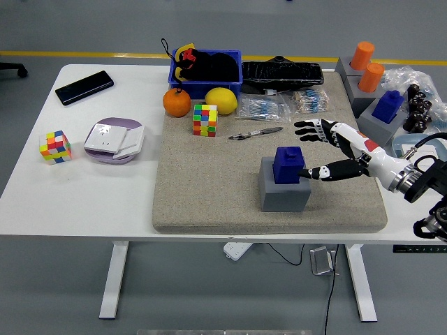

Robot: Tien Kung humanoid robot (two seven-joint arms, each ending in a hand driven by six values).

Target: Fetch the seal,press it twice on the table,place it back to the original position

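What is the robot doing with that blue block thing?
The robot's right hand is reaching in from the right toward the blue seal, which sits on its grey stand on the beige mat. The thumb is at the seal's side, while the other fingers are spread open above. It hasn't gripped or lifted it yet. No left hand is in view.

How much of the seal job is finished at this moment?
Nothing visible shows that pressing is done. The blue seal sits on its gray base on the mat. In hand: the right hand is open, thumb near the seal, no grasp yet. Left: lifting, pressing twice, returning.
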